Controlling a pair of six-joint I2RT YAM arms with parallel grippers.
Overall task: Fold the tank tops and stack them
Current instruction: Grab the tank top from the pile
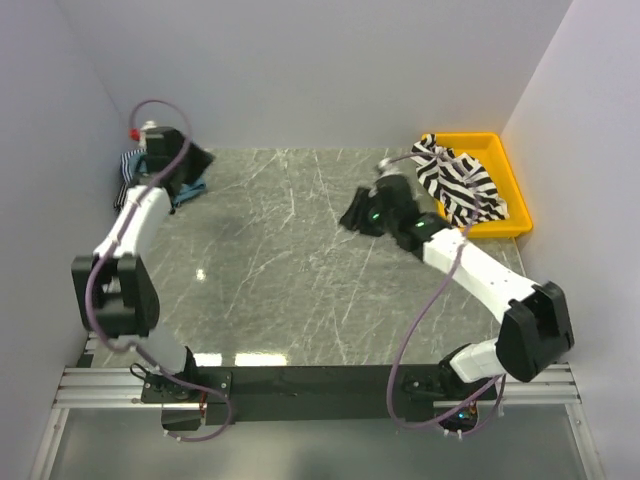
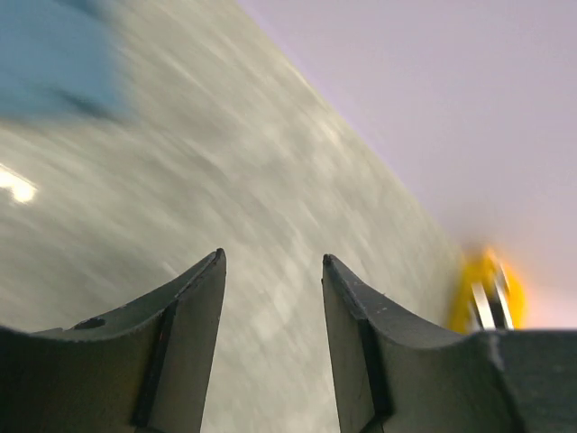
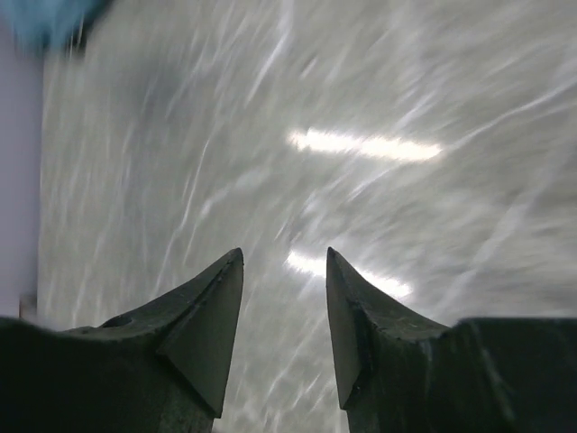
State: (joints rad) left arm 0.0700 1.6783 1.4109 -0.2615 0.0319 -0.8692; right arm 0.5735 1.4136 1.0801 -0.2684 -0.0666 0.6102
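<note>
The black-and-white striped tank top [image 1: 455, 180] lies bunched across the yellow tray [image 1: 505, 200] at the far right. A folded pile of tank tops sits in the far left corner, with finely striped cloth [image 1: 128, 165] and a teal-blue edge [image 1: 186, 194] showing beside my left arm. My left gripper [image 1: 195, 160] hovers just right of that pile. In the blurred left wrist view it [image 2: 273, 257] is open and empty, with teal cloth [image 2: 54, 54] at the upper left. My right gripper [image 1: 356, 215] is over the table's middle. It [image 3: 284, 253] is open over bare marble.
Grey walls close in the table on the left, back and right. The yellow tray [image 2: 487, 289] shows far off in the left wrist view. A blurred teal patch [image 3: 50, 18] sits at the right wrist view's top left corner.
</note>
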